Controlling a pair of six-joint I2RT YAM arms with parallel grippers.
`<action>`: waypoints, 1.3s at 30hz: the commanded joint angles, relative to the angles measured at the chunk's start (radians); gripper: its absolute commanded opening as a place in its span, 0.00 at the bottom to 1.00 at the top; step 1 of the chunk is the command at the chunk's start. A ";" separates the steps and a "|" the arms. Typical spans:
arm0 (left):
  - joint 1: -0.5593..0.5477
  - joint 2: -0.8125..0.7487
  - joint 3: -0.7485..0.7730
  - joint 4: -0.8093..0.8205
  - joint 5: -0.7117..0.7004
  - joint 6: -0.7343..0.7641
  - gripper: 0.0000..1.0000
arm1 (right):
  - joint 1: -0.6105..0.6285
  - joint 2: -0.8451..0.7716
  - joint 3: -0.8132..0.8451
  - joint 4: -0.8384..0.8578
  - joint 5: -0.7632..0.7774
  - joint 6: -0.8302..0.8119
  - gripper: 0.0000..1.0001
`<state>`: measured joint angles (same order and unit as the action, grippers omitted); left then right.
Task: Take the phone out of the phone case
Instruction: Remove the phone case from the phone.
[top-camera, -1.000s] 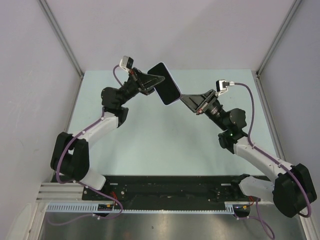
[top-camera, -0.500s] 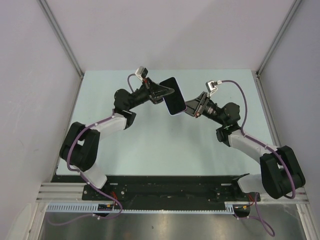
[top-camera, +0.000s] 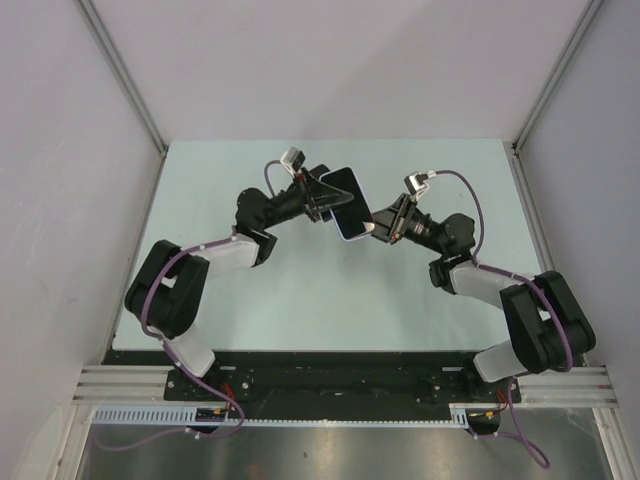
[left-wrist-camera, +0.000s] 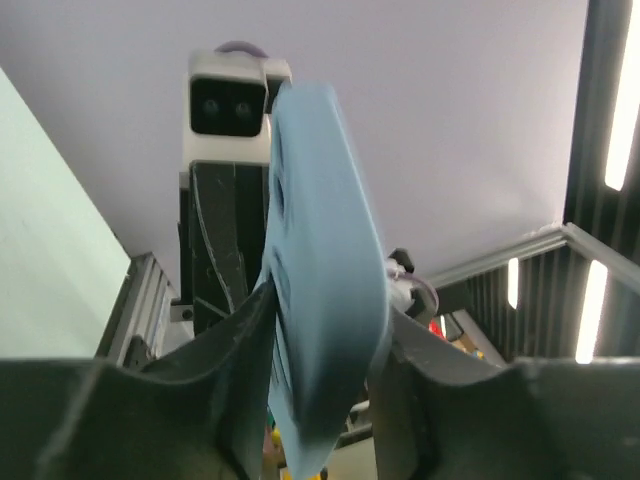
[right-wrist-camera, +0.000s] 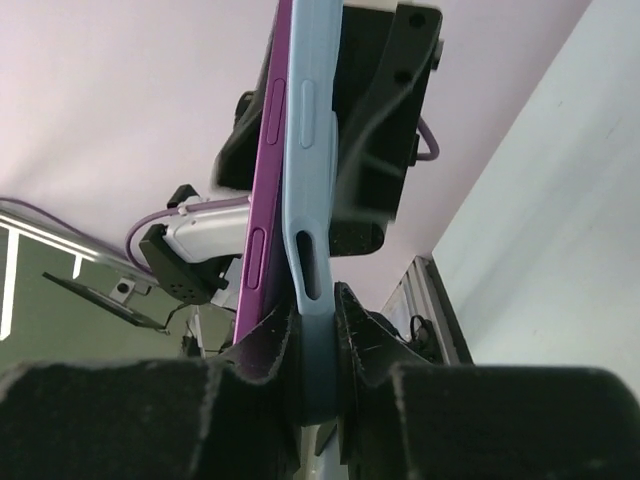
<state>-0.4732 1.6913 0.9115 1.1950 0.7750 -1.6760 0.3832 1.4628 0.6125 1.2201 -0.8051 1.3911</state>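
Observation:
A purple phone (top-camera: 348, 203) with a dark screen is held in the air over the table between both grippers. In the right wrist view the purple phone (right-wrist-camera: 265, 180) stands edge-on beside its light blue case (right-wrist-camera: 303, 150), and a slot shows in the case low down. My right gripper (right-wrist-camera: 315, 335) is shut on the lower edge of the case only; it also shows in the top view (top-camera: 373, 228). My left gripper (top-camera: 328, 200) is opening across the upper end. The left wrist view shows only the blue case (left-wrist-camera: 320, 200) between that gripper's (left-wrist-camera: 325, 340) jaws.
The pale green table (top-camera: 300, 290) lies below, with grey walls on three sides and metal posts at the back corners. The right wrist's camera housing (left-wrist-camera: 228, 100) shows behind the case. The arm bases stand at the near edge.
Both arms have drawn in toward the middle of the table. The phone has come down and to the right, and the right gripper now sits tight against its lower end.

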 joint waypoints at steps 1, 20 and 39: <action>-0.150 -0.038 -0.006 0.224 0.234 0.004 0.47 | -0.015 -0.014 -0.014 -0.060 0.089 0.031 0.00; -0.058 -0.163 0.016 -0.695 0.155 0.638 0.98 | -0.182 -0.475 -0.011 -1.051 0.346 -0.544 0.00; -0.094 -0.042 0.165 -1.325 -0.174 0.891 0.93 | 0.167 -0.294 0.121 -1.548 0.948 -0.894 0.00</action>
<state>-0.5510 1.6138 1.0386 -0.0387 0.6464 -0.8360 0.5076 1.1141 0.6781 -0.3027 0.0055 0.5587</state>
